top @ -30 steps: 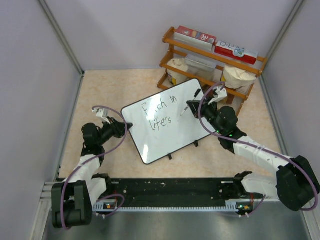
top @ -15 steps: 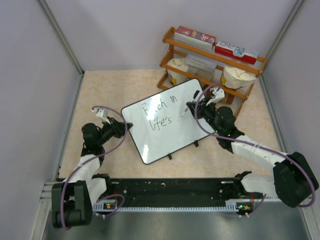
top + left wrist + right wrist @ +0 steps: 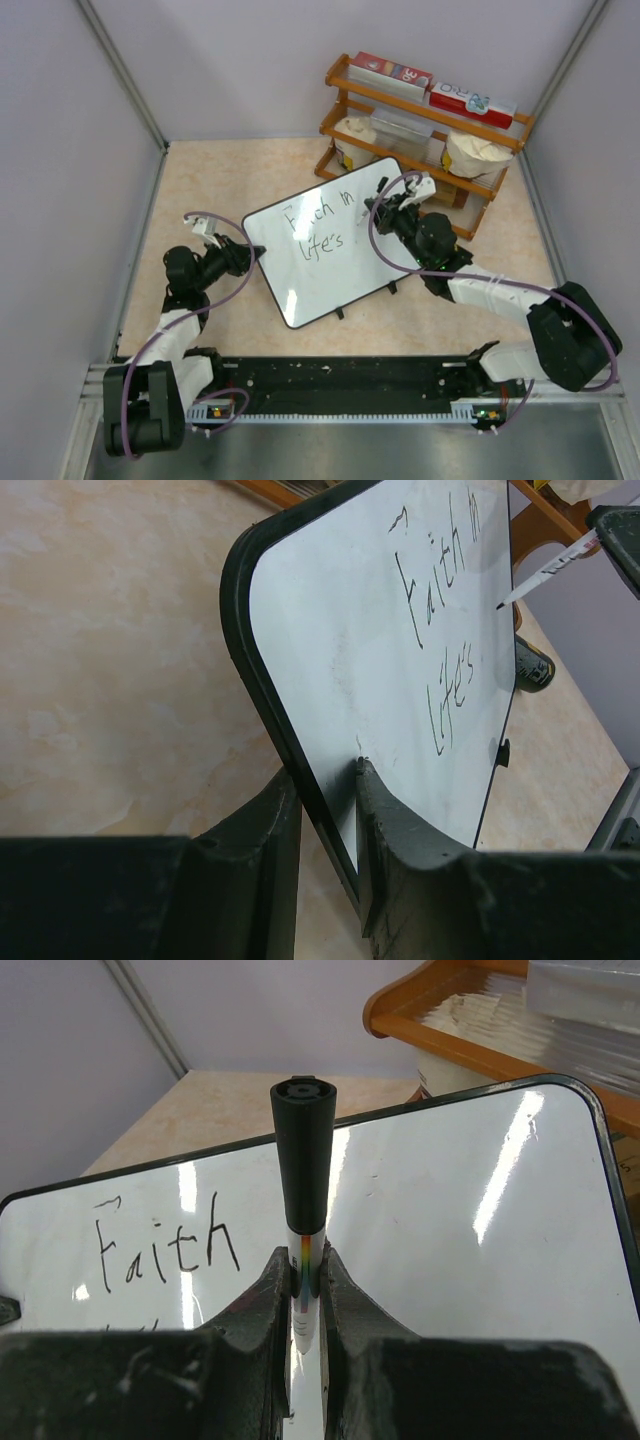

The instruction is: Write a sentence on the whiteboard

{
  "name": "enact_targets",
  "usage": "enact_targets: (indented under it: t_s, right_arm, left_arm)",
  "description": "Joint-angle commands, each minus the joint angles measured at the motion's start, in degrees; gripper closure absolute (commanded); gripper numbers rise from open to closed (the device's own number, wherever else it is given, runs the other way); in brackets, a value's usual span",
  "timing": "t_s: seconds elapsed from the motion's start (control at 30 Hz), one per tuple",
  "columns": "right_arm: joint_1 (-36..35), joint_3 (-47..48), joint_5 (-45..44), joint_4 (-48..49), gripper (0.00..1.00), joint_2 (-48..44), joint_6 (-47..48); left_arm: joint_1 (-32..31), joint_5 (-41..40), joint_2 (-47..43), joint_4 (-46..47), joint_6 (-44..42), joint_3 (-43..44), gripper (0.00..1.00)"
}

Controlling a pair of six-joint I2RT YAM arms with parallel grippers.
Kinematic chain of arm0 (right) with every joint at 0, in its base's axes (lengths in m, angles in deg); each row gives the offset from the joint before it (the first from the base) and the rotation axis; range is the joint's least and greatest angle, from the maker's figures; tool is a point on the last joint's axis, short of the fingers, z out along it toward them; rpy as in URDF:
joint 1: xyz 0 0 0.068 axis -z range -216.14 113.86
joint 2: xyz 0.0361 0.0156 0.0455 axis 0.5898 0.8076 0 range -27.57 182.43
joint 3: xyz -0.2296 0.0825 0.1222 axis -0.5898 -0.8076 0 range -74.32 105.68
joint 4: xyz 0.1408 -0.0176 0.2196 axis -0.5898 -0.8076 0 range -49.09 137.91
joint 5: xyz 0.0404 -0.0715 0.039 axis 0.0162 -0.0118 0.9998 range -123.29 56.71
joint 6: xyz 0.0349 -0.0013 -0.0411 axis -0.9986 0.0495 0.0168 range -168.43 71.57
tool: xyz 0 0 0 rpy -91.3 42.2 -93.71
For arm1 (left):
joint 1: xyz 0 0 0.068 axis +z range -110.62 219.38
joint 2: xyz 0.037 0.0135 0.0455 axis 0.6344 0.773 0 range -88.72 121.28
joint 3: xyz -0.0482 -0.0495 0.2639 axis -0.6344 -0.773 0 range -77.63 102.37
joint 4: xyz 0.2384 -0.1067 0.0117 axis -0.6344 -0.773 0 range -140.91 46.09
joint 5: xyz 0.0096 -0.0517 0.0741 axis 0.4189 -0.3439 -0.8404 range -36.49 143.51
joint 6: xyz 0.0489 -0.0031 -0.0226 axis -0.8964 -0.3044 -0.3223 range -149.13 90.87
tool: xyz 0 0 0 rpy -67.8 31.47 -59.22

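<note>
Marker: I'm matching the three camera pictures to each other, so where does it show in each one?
Top view: the marker is right of centre, over the far right part of the whiteboard.
Left wrist view: upper right corner, tip pointing towards the whiteboard.
Right wrist view: centre, black end up.
Shared landmark: the written word "Faith".

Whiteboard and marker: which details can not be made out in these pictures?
- Marker tip: right wrist view, hidden behind right gripper.
- Second text line: right wrist view, cut off by that gripper.
- Labels on shelf boxes: top view, too small.
- Whether tip touches whiteboard: left wrist view, too small.
</note>
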Motion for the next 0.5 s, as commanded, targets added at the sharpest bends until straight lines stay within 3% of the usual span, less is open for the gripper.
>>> enact_targets:
  t_s: [0.0,0.47]
  right_arm:
    - [-1.1,3.0,-1.7,4.9,1.0,2.1,1.6]
    - [-1.4,3.8,-1.2,3.4,1.0,3.9,0.6]
  left_arm:
    - [-0.2,-1.4,1.1,-0.4,-4.6,0.2,1.0]
    - [-0.2,-1.3,1.3,-0.4,-4.6,0.2,1.0]
